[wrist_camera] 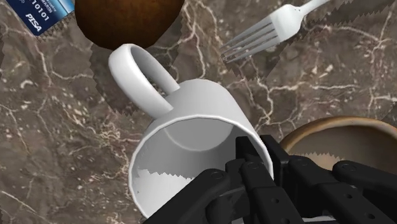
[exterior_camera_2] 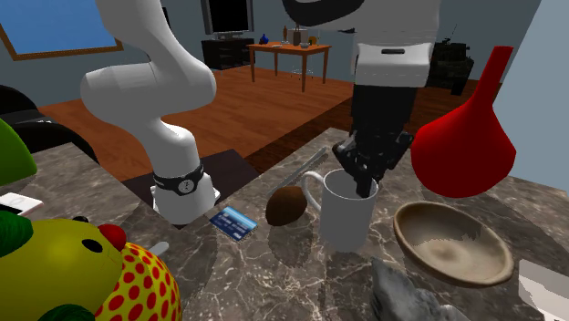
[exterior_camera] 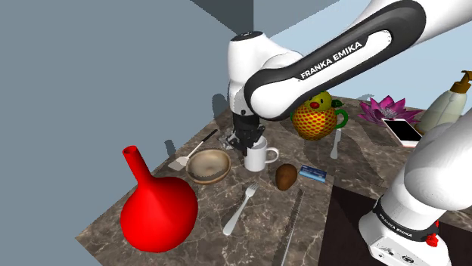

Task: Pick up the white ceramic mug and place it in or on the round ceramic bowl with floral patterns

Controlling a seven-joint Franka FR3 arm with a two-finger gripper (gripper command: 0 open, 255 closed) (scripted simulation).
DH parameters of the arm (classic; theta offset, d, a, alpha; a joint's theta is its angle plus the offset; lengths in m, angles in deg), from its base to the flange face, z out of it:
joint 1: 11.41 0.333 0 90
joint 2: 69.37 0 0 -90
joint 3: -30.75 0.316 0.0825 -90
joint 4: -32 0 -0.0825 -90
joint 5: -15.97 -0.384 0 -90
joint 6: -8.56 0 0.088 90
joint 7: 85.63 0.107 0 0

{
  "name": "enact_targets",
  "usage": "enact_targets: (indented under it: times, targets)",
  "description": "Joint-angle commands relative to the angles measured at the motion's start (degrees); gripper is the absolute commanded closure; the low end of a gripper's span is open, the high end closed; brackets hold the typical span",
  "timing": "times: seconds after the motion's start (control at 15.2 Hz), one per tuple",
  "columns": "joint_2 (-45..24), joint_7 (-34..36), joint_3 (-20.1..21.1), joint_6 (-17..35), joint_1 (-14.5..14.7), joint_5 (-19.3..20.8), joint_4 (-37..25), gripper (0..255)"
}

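Note:
The white mug stands upright on the dark marble table, its handle turned toward a brown oval thing. My black gripper comes down on the mug's rim on the side away from the handle. One finger is inside the cup and the other outside, shut on the wall between them. The round tan bowl sits right beside the mug on the gripper's side; its inside holds nothing.
A big red flask-shaped vase stands beyond the bowl near the table edge. Close to the mug lie a fork, a knife and a blue card. A yellow dotted teapot stands behind.

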Motion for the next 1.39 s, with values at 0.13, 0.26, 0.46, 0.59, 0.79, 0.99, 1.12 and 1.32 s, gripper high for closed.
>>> enact_targets:
  times: [0.13,0.26,0.46,0.59,0.79,0.99,1.12,1.32]
  targets:
    - [1.63,-0.64,-0.67,-3.49,0.15,-0.47,-1.92,255]
    - [2.34,-0.88,-0.96,-5.16,0.20,-0.63,-2.92,255]
    - [3.28,-1.18,-1.39,-7.64,0.26,-0.81,-4.51,255]
    - [3.83,-1.36,-1.66,-9.27,0.28,-0.88,-5.62,255]
    - [4.53,-1.57,-2.05,-11.70,0.28,-0.95,-7.38,255]
    - [5.10,-1.75,-2.41,-14.09,0.26,-0.96,-9.23,255]
    - [0.96,0.85,-0.50,-14.81,-0.16,0.51,-13.95,255]
    - [-5.59,5.02,2.28,-16.33,-0.53,3.47,-21.51,255]
